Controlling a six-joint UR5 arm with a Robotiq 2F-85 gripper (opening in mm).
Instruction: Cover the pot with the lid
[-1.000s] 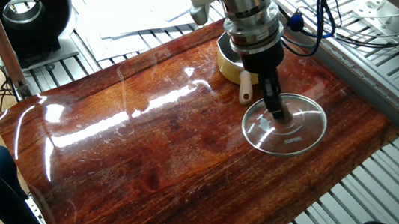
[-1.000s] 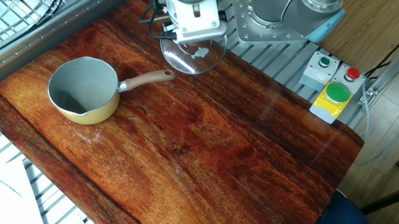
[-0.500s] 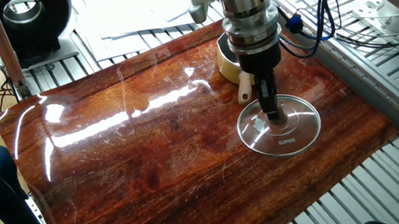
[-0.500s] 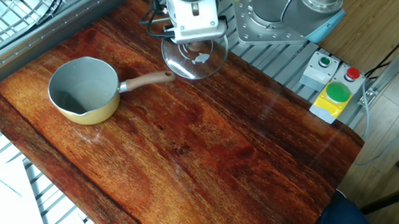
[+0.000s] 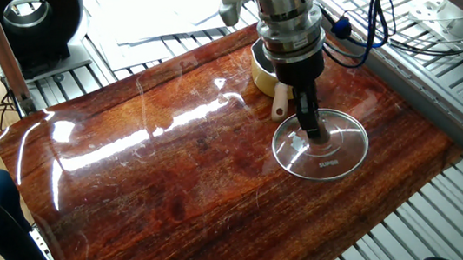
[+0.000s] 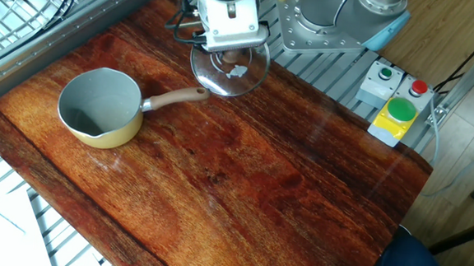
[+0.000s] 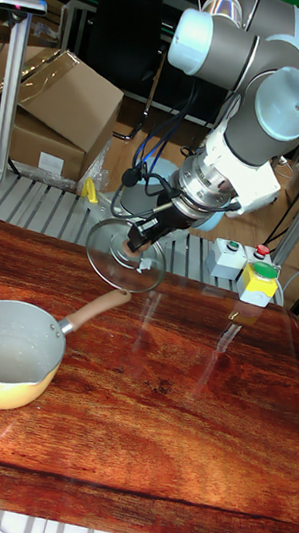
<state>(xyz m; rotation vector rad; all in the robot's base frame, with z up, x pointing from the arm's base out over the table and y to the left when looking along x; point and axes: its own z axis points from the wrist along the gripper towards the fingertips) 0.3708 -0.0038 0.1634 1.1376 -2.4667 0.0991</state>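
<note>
The pot is a small yellow saucepan with a pale inside, standing on the wooden table; its light wooden handle points towards the arm. In one fixed view the arm hides most of the pot. The lid is clear glass with a thin metal rim. It hangs a little above the table, slightly tilted, just beyond the tip of the handle and beside the pot. My gripper is shut on the knob at the centre of the lid, and the knob is mostly hidden between the fingers.
A yellow box with a green button and a grey box with small buttons stand off the table's far corner. A black ring-shaped device and white papers lie beyond another edge. Metal rails border the table.
My gripper has barely moved the lid, so it still hangs just beyond the tip of the handle. The pot has not moved.
</note>
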